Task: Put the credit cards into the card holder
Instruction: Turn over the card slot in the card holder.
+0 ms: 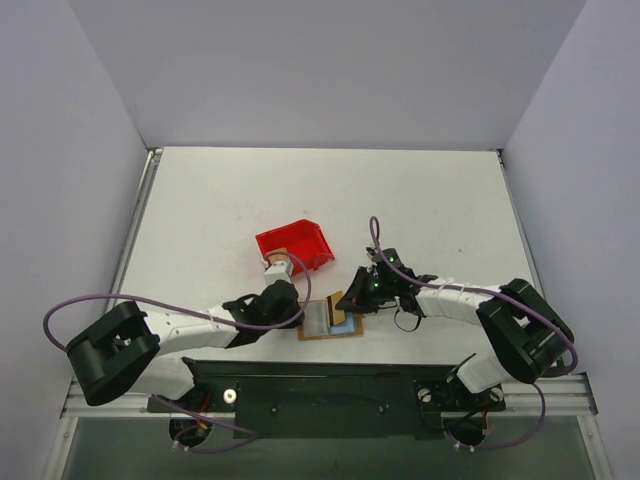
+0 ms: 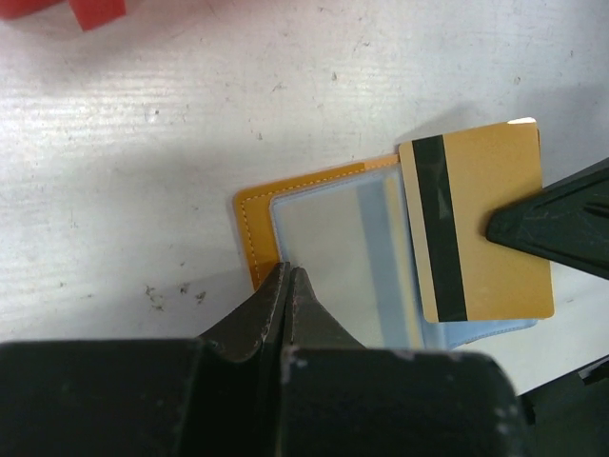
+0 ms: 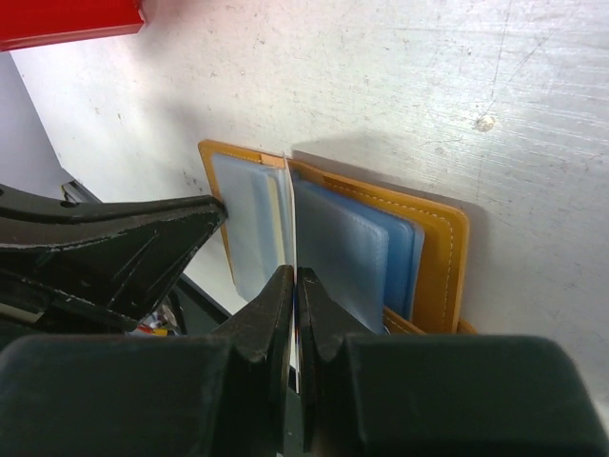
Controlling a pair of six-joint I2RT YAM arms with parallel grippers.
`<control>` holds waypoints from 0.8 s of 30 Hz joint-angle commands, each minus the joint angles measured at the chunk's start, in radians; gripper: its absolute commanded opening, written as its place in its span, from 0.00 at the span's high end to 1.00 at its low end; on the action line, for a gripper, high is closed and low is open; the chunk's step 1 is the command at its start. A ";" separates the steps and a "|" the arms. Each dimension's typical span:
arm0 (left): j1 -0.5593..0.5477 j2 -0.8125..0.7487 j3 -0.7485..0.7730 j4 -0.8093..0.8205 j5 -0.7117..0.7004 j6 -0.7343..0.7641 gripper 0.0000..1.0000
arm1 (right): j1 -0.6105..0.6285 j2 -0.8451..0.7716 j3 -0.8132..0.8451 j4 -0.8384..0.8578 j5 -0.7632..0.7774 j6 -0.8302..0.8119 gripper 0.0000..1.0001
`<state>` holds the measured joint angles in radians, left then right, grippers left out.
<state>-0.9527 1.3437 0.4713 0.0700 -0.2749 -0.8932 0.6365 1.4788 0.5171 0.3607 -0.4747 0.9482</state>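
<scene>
The card holder (image 2: 319,238) lies open near the table's front edge, orange with a clear pocket and blue inner panels (image 3: 362,252). My left gripper (image 2: 288,274) is shut, its tips pressing on the holder's left flap by the clear pocket, nothing between them. My right gripper (image 3: 295,278) is shut on a golden credit card (image 2: 490,214) with a black stripe. The card stands on edge (image 3: 294,219) over the holder's middle fold. From above, the card (image 1: 337,300) sits between the two grippers, left (image 1: 302,312) and right (image 1: 352,298), over the holder (image 1: 322,335).
A red plastic bin (image 1: 293,245) stands just behind the holder, with its corner showing in the wrist views (image 2: 95,11) (image 3: 67,19). The black mounting rail (image 1: 320,385) runs close in front of the holder. White walls enclose the table.
</scene>
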 commanded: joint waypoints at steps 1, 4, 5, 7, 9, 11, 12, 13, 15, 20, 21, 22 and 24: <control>-0.023 -0.024 -0.039 -0.124 -0.027 -0.049 1.00 | 0.012 -0.020 -0.003 0.012 0.021 0.035 1.00; -0.026 -0.038 -0.046 -0.137 -0.037 -0.058 1.00 | 0.017 -0.011 -0.005 0.015 0.021 0.035 1.00; -0.027 -0.040 -0.046 -0.139 -0.038 -0.059 1.00 | 0.017 -0.005 -0.008 0.020 0.019 0.034 1.00; -0.031 -0.046 -0.051 -0.141 -0.040 -0.059 1.00 | 0.020 0.003 -0.011 0.030 0.018 0.035 1.00; -0.031 -0.043 -0.049 -0.141 -0.040 -0.059 1.00 | 0.026 0.011 -0.017 0.052 0.010 0.031 1.00; -0.032 -0.041 -0.051 -0.141 -0.037 -0.061 1.00 | 0.034 0.017 -0.023 0.073 0.004 0.026 1.00; -0.035 -0.040 -0.051 -0.138 -0.037 -0.062 1.00 | 0.035 0.020 -0.026 0.080 0.005 0.023 1.00; -0.035 -0.037 -0.051 -0.134 -0.035 -0.064 1.00 | 0.043 0.021 -0.032 0.086 0.005 0.017 1.00; -0.040 -0.032 -0.051 -0.130 -0.032 -0.065 1.00 | 0.052 0.028 -0.045 0.110 0.005 0.009 1.00; -0.049 -0.021 -0.048 -0.127 -0.030 -0.070 1.00 | 0.078 0.038 -0.068 0.164 0.022 -0.011 1.00; -0.052 -0.018 -0.048 -0.127 -0.030 -0.072 1.00 | 0.087 0.040 -0.075 0.179 0.027 -0.017 1.00; -0.052 -0.018 -0.049 -0.127 -0.030 -0.075 1.00 | 0.092 0.041 -0.080 0.194 0.028 -0.017 1.00; -0.055 -0.018 -0.051 -0.127 -0.030 -0.078 1.00 | 0.101 0.043 -0.084 0.202 0.033 -0.017 1.00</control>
<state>-0.9909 1.2999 0.4438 0.0296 -0.3180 -0.9638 0.7071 1.5024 0.4557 0.5251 -0.4648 0.9615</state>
